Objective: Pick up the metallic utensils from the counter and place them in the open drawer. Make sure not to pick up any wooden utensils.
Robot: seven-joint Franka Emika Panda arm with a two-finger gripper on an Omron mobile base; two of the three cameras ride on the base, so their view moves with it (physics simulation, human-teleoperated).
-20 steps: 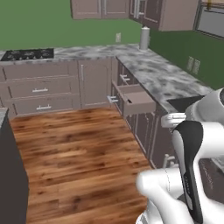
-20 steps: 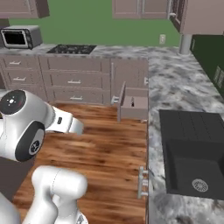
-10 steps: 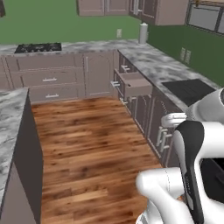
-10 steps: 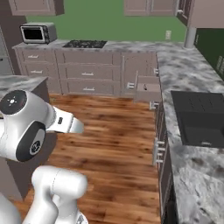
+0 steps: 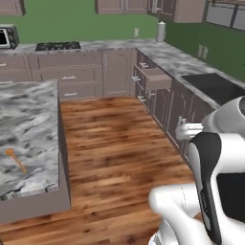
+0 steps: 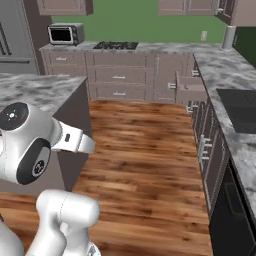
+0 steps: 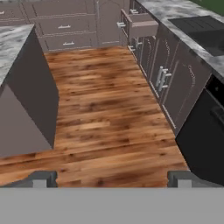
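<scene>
Hand view shows the gripper point(image 7: 111, 177) spread wide, holding nothing, over wood floor point(image 7: 105, 118). Since 0.5 s ago the base has turned: the island point(image 5: 28, 124) with 1 wooden spoon point(image 5: 15, 160) fills more of the left, the open drawer point(image 5: 154, 78) beyond.

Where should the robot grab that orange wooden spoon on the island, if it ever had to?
Best around the thin straight handle of the spoon, coming down from above with the jaws across it. It lies flat on the island, so nothing sticks up to pinch from the side, and the rounded bowl end is wider. The open gripper is over the floor now. The task says leave wooden ones alone.
</scene>
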